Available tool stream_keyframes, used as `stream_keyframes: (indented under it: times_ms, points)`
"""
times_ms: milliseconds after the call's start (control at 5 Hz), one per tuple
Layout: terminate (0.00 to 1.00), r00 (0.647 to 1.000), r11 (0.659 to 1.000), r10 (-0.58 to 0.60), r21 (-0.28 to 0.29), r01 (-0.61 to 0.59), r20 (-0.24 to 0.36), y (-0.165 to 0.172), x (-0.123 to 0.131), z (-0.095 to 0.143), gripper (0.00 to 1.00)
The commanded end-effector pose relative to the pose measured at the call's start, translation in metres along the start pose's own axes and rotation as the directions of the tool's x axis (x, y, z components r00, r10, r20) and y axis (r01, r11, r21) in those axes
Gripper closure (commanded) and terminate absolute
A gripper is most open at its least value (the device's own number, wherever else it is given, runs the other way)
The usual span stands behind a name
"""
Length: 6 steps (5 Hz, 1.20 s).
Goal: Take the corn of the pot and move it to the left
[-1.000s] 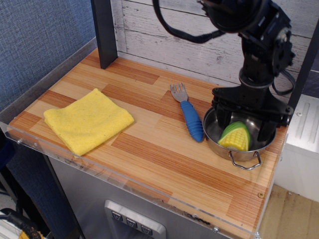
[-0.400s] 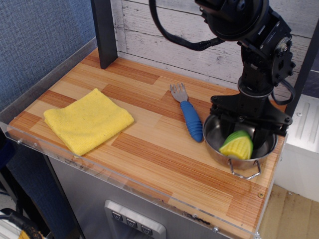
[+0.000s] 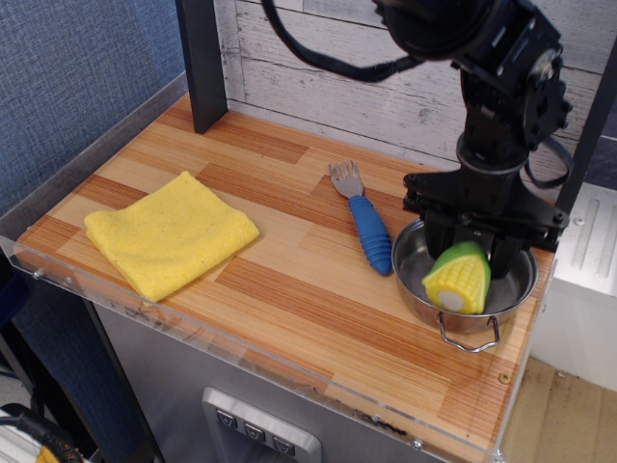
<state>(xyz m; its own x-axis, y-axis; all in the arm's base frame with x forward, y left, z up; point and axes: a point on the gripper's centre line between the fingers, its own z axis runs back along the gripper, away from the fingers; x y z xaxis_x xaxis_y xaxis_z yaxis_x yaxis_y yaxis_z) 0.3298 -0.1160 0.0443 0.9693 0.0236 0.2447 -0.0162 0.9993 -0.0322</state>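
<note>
The fingers point(image 3: 469, 249) pinch the corn point(image 3: 457, 279) at its upper, husk end. The corn hangs tilted over the pot point(image 3: 420, 291), pale cut end facing down toward the lower rim. The pot sits at the right edge of the bench point(image 3: 289, 280). A blue-handled fork point(image 3: 364, 220) lies just left of the pot. A folded yellow cloth point(image 3: 169, 232) lies at centre left, well apart.

Even, bright indoor light; sharp focus; soft shadows on table point(image 3: 289, 280); mild glare inside pot point(image 3: 416, 262).
</note>
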Motion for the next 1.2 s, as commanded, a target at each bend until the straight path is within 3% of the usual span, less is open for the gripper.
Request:
stream_keyframes:
  times_ms: [0,200,400,1000]
  points:
    - [0.0,0.997,1.0,0.009,-0.009,-0.008,0.077,0.008,0.01,0.042,1.0]
    - [0.0,0.994,1.0,0.006,0.006,-0.007,0.108,0.013,0.013,0.069,1.0]
    - [0.0,0.993,0.998,-0.006,0.057,-0.001,0.119,0.031,0.019,0.087,1.0]
    - [0.0,0.977,0.975,0.175,0.119,-0.19,0.124,0.127,0.042,0.086,1.0]
